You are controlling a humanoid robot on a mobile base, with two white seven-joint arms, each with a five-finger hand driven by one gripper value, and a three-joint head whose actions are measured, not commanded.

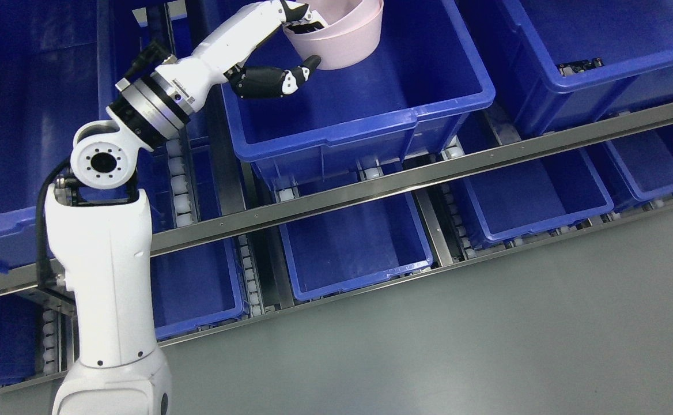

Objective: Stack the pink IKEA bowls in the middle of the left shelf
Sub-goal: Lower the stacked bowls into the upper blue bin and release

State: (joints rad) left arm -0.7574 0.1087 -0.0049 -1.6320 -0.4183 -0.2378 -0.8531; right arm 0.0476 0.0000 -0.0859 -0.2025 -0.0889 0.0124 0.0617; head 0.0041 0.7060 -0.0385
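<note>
One left hand [290, 43] grasps what look like two nested pink bowls [348, 34] over a blue bin [371, 115]

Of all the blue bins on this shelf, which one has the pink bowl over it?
The upper-row blue bin in the middle of the picture: the left hand holds the pink bowl above it. No other bin shows a bowl.

My left hand [290, 49] grips the rim of the pink bowls [345, 34], holding them over a blue bin [365, 121] on the shelf [382, 184].
</note>
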